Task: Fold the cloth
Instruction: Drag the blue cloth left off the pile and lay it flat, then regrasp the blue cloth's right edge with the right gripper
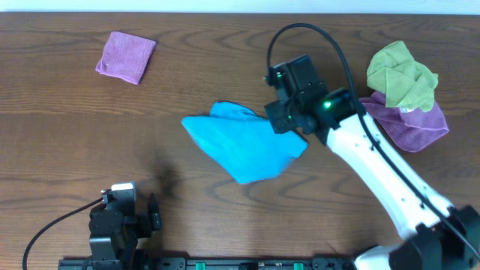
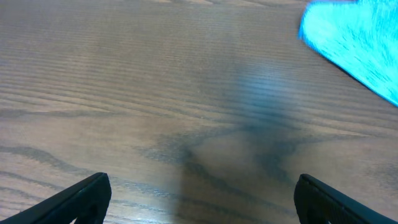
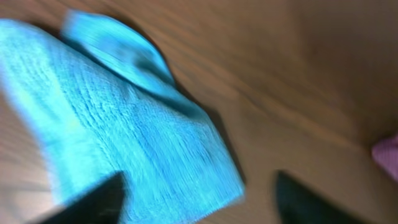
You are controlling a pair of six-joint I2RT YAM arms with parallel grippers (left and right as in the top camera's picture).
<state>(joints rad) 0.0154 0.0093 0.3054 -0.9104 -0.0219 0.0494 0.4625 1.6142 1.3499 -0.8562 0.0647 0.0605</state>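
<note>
A bright blue cloth lies loosely folded in the middle of the wooden table. My right gripper hovers over the cloth's upper right edge. In the right wrist view its fingers are spread apart, with the blue cloth below and between them, and they grip nothing. My left gripper rests near the table's front left edge. It is open and empty, and a corner of the blue cloth shows far ahead of it.
A folded purple cloth lies at the back left. A crumpled green cloth sits on a purple cloth at the right. A black cable loops above the right arm.
</note>
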